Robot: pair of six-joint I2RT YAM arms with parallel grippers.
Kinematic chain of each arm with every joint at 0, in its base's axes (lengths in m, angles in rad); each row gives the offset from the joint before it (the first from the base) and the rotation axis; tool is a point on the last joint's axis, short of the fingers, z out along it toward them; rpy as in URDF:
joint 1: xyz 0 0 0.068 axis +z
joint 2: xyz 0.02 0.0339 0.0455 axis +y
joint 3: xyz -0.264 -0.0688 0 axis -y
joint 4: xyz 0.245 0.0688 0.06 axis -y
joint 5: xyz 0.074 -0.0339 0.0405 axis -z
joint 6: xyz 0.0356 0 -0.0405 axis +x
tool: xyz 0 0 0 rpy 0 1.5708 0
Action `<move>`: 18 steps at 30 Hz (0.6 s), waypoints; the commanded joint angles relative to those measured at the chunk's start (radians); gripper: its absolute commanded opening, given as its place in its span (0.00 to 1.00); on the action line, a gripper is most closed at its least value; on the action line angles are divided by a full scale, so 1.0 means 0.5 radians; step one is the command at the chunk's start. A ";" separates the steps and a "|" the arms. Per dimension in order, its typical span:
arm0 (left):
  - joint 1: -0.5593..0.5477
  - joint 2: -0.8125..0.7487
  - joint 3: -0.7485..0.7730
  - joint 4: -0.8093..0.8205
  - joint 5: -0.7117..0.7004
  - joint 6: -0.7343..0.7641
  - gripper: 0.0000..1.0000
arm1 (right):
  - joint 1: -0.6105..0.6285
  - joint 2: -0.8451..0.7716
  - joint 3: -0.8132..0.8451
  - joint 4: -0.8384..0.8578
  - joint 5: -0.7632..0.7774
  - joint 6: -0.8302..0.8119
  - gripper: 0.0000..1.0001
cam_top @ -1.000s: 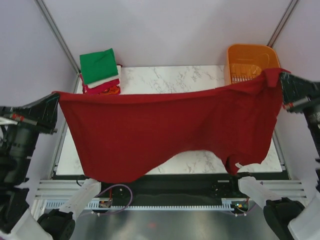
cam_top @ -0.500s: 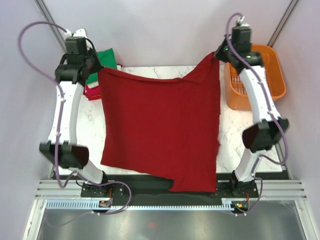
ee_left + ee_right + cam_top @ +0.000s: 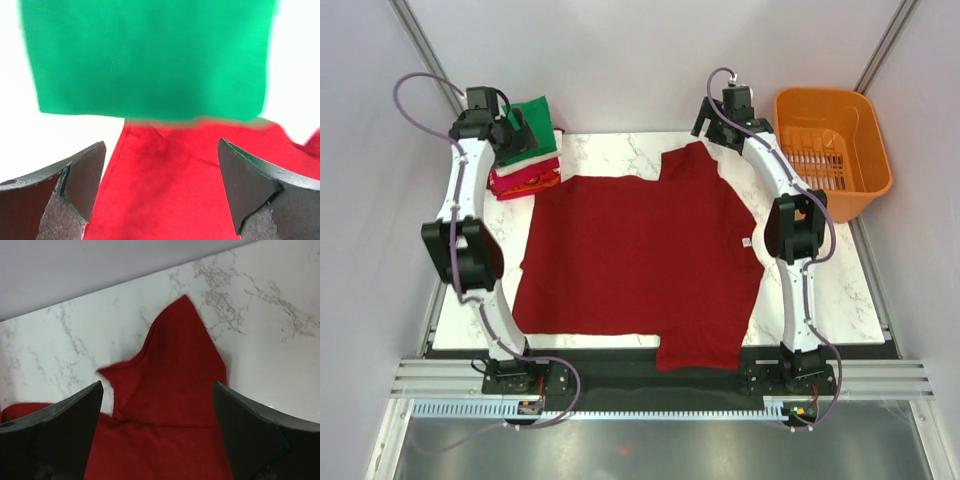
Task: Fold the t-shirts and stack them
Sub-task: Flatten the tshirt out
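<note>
Both arms hover with jaws wide and nothing in them over a dark red t-shirt that lies spread on the marble table, just beside the orange basket. The right gripper hangs over the shirt's far sleeve, the part nearest the basket. The left gripper sits well apart from the basket, above the stack of folded shirts with its green shirt on top.

The cloth looks laid out for its first fold, and you have tidying to do first. The far sleeve stands up in a crumpled peak, and the near sleeve, on the side away from the basket's end of the table, spills over the table edge.

Bring the left gripper off the stack so you do not drag the green shirt. Pinch single layers at the shirt's edges and lift only enough to clear the table. Move both arms together so the fold line stays straight. Tuck the sleeves in first.
</note>
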 commanded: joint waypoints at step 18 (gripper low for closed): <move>-0.045 -1.435 -1.892 0.545 0.278 -0.275 0.90 | 0.249 -1.281 -1.701 0.283 0.175 0.066 0.95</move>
